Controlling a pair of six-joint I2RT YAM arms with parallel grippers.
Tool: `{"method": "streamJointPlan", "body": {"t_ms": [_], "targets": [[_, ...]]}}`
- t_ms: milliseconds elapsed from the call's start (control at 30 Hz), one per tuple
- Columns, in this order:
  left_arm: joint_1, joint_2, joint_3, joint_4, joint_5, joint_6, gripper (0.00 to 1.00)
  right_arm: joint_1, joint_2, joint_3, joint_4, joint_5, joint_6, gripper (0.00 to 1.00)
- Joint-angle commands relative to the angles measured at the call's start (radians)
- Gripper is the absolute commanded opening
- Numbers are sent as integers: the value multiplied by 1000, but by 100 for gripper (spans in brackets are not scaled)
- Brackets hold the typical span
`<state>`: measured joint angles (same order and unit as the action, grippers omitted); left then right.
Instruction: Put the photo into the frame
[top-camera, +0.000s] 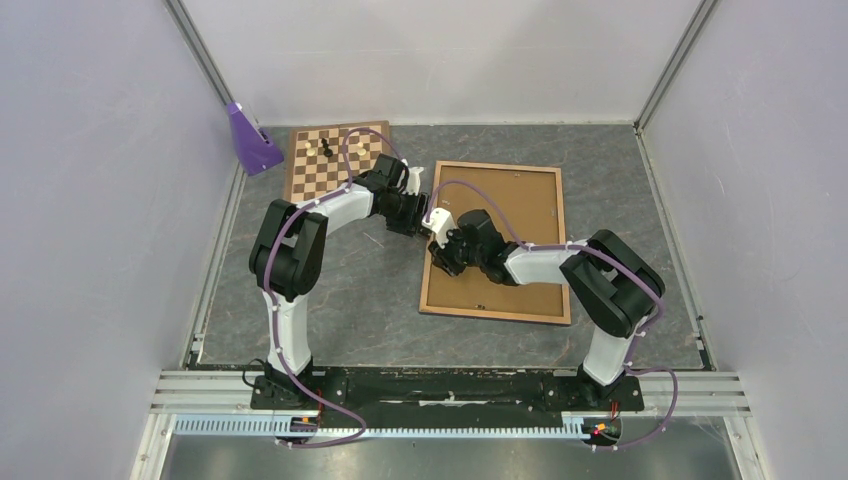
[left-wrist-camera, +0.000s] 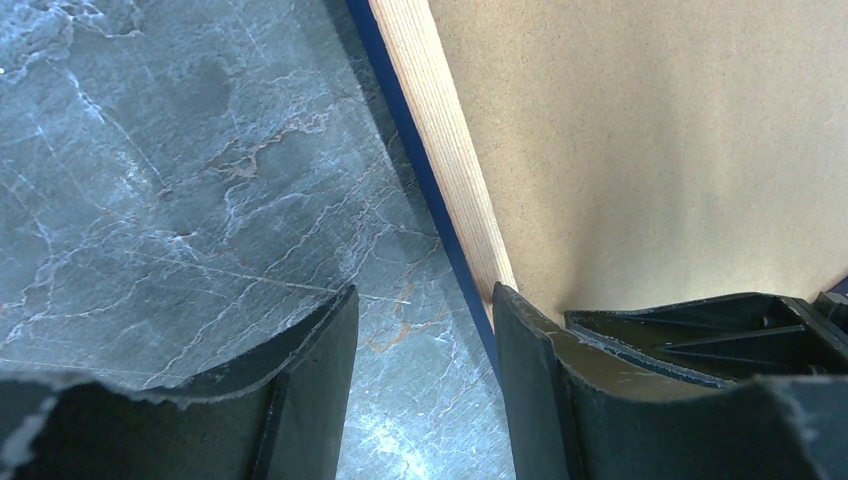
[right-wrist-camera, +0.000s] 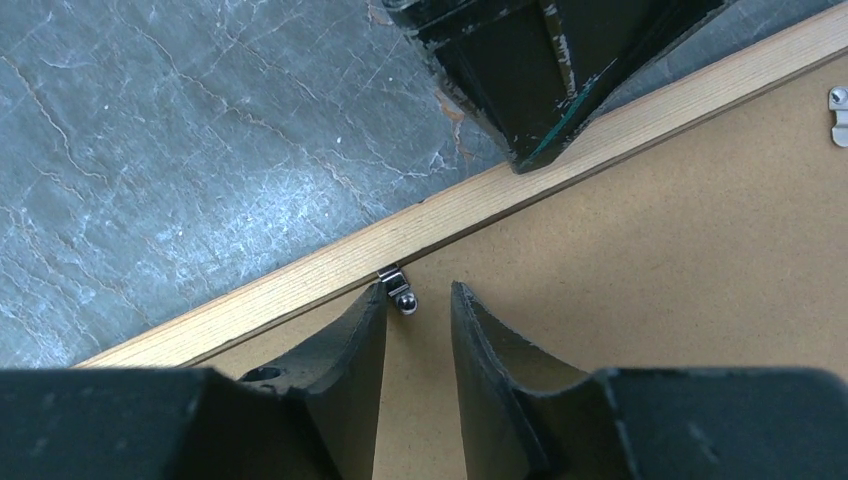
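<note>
The frame (top-camera: 480, 314) lies face down on the grey table, light wood up, its blue front edge showing in the left wrist view (left-wrist-camera: 400, 110). A plain brown backing board (top-camera: 510, 205) sits inside it. The photo is out of view. My left gripper (top-camera: 425, 225) is open at the frame's left rail (left-wrist-camera: 440, 150); one finger is over the rail, the other over the table (left-wrist-camera: 425, 310). My right gripper (top-camera: 442, 262) is open and empty above the board, its fingertips (right-wrist-camera: 418, 295) either side of a small metal clip (right-wrist-camera: 397, 288) on the rail (right-wrist-camera: 300, 280).
A chessboard (top-camera: 335, 160) with a few pieces lies at the back left, a purple object (top-camera: 250, 140) beside it. A metal hanger (right-wrist-camera: 838, 102) is fixed to the board. The left gripper's fingers (right-wrist-camera: 520, 70) hang close behind the right gripper. Walls enclose the table.
</note>
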<state>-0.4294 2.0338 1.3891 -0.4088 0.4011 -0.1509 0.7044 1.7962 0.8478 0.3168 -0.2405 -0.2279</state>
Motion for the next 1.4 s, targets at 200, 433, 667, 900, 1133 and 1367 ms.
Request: {"method": "streamJointPlan", "body": {"t_ms": [200,433,667,900,1133,1367], "targets": [[-2,-1,-29,-5,-3,-41,59,2,11,30,1,81,20,31],[-2,-1,-30,-7,-2,-42,59,3,9,36,-4,75,31,31],[-2,-4,-25,-10,-2,-41,59,2,-33,56,-44,16,45,39],[-2,-6,-19,-13,-1,-41,59,1,-105,68,-96,-1,72,43],[-2,-28,-3,-26,8,-28,60,-53,-205,37,-152,105,74,44],[-3,-110,33,-37,16,34,65,-205,-351,-67,-218,147,7,47]]}}
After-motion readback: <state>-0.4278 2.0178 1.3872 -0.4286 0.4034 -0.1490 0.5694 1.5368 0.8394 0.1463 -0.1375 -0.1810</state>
